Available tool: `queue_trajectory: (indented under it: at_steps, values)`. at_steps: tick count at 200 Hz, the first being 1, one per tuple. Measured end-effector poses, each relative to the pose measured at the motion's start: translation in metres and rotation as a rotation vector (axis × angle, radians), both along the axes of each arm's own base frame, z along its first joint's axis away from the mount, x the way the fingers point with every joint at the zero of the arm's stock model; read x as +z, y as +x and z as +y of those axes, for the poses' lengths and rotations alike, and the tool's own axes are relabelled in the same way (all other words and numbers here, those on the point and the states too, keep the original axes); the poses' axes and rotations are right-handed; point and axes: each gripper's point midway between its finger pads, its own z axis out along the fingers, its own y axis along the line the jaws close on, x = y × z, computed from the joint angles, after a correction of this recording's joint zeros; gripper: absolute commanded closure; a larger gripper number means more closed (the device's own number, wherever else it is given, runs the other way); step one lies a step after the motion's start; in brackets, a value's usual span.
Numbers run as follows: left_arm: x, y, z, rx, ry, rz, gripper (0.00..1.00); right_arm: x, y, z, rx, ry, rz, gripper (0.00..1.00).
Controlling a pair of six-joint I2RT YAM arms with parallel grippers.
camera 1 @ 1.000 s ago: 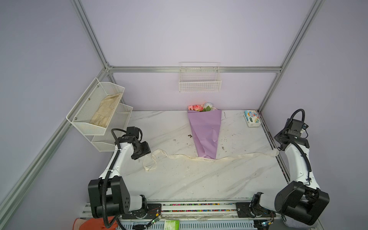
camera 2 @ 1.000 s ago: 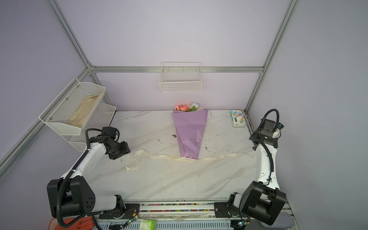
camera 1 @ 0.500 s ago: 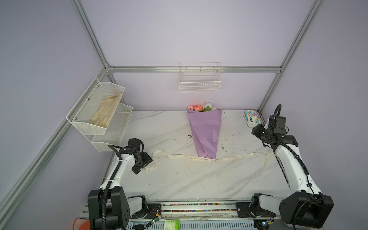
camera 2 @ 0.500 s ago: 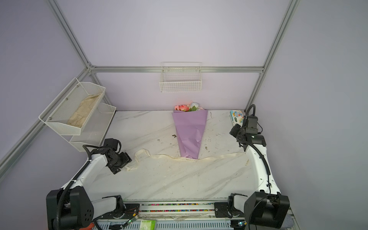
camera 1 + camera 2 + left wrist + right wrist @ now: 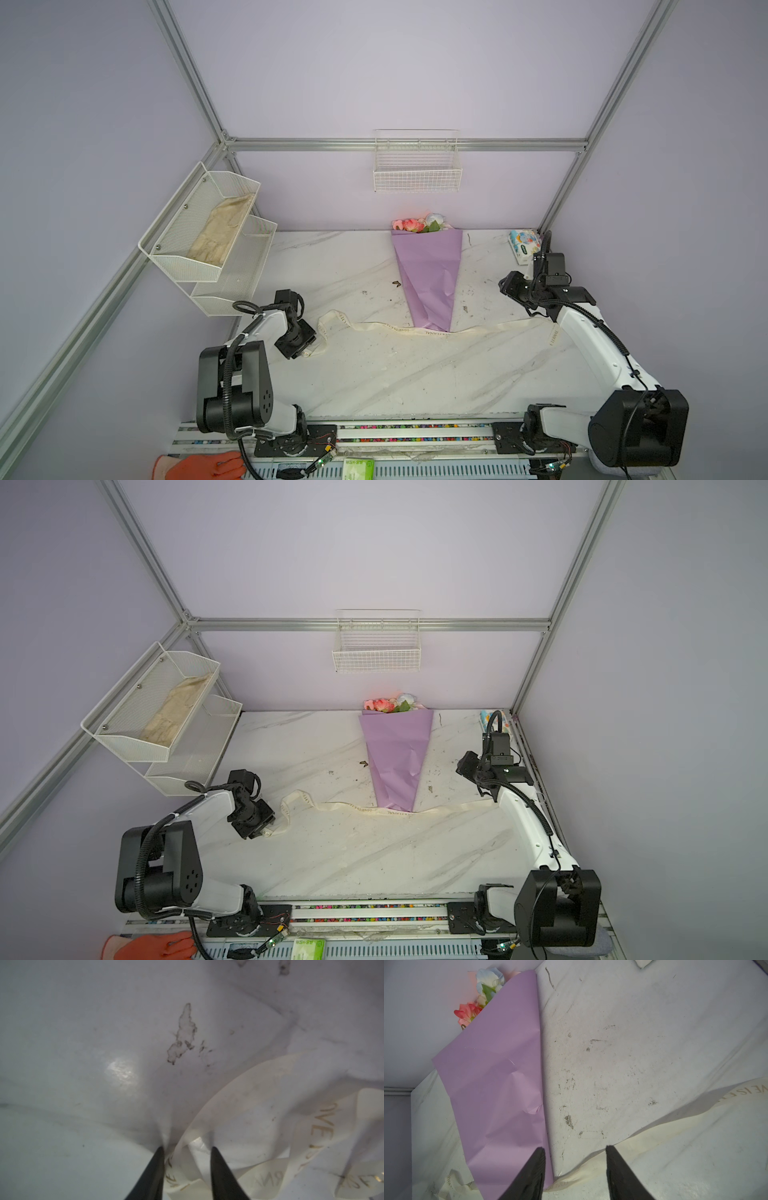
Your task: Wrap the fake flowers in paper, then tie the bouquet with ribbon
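The bouquet of fake flowers (image 5: 428,274) (image 5: 397,754) lies mid-table in a lilac paper cone, with pink and pale blue blooms (image 5: 415,224) at the back wall. In the right wrist view the cone (image 5: 498,1084) fills the left. A cream lettered ribbon (image 5: 374,326) (image 5: 340,806) runs across the table under the cone's narrow end. My left gripper (image 5: 306,352) (image 5: 267,833) is down at the ribbon's left end. Its fingers are narrowly apart, with a fold of ribbon (image 5: 249,1105) between them (image 5: 187,1148). My right gripper (image 5: 505,284) (image 5: 462,764) (image 5: 574,1147) hangs open to the right of the cone, above the ribbon (image 5: 675,1136), holding nothing.
A white wire shelf (image 5: 208,232) holding a cloth hangs at the left wall. A wire basket (image 5: 417,174) is fixed to the back wall. A tissue pack (image 5: 523,245) lies in the back right corner. An orange glove (image 5: 199,467) shows below the table's front rail.
My left gripper came forward and down onto the ribbon's left end and its jaws narrowed. My right arm swung in from the right edge toward the cone.
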Motion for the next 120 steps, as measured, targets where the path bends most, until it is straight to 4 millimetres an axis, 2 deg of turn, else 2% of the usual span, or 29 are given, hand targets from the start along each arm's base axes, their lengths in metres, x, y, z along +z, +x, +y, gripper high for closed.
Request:
queue_trajectory:
  at_steps: [5,12,35,53,63,77,102,120]
  values:
    - [0.0,0.0,0.001,0.003,0.002,0.001,0.9,-0.002,-0.001,0.0,0.0,0.0,0.004,0.5]
    - [0.0,-0.001,0.003,0.002,0.005,0.002,1.0,-0.004,-0.002,0.0,0.0,0.0,0.01,0.5]
    - [0.0,-0.005,0.014,0.02,0.023,0.014,1.0,-0.01,-0.003,0.001,0.002,0.0,0.017,0.5]
    - [0.007,-0.017,0.032,0.056,0.085,0.048,1.0,-0.014,-0.004,0.001,0.004,0.001,0.019,0.5]
    - [0.02,-0.021,0.045,0.071,0.148,0.053,1.0,-0.018,-0.005,0.002,0.006,0.001,0.026,0.49]
    - [0.048,-0.017,0.062,0.083,0.229,0.014,1.0,-0.024,-0.006,0.003,0.01,0.004,0.039,0.5]
    - [0.067,-0.043,0.074,0.073,0.288,0.086,1.0,-0.037,-0.009,0.004,0.012,0.005,0.068,0.49]
    - [0.091,-0.036,0.103,0.127,0.389,0.057,1.0,-0.042,-0.008,0.0,-0.003,-0.014,0.084,0.49]
